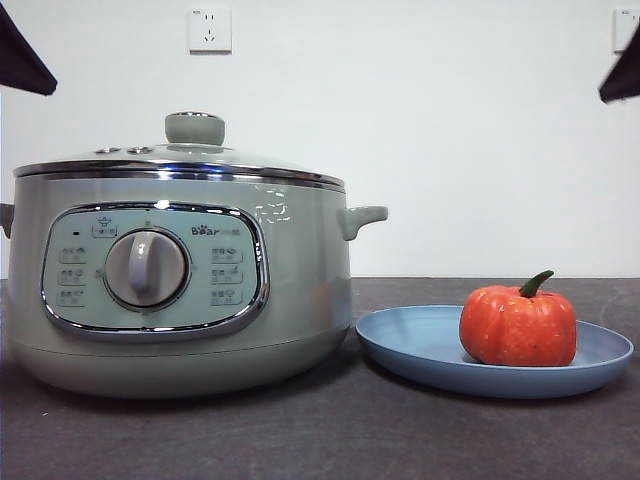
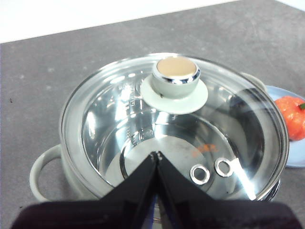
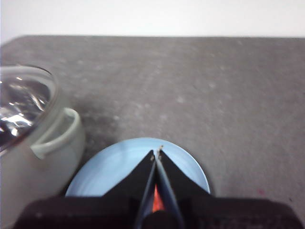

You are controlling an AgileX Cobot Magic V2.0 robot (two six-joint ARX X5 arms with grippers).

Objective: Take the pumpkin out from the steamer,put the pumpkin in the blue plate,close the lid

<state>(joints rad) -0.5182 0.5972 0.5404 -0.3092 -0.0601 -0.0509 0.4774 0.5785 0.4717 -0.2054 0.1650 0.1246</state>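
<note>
1. We see the pumpkin point(image 1: 518, 326) already on the blue plate point(image 1: 420, 345), at 3 o'clock of the steamer point(image 1: 180, 290) on the tabletop point(image 1: 320, 440).
2. The lid point(image 1: 180, 160) sits closed; we judge the task done.
3. Pumpkin upright, stem tilting toward 1 o'clock.
4. Left hand point(image 2: 157, 155) above the lid, right hand point(image 3: 157, 153) above the plate: both pressed together, empty.

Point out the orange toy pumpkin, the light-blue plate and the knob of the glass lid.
Orange-red ribbed toy pumpkin point(image 1: 518, 328), front view: middle of its body.
Light-blue shallow round plate point(image 1: 410, 340), front view: bare inner surface beside the pumpkin.
Pale green round knob of the domed glass lid point(image 2: 176, 76), left wrist view: the knob's side below its top.
</note>
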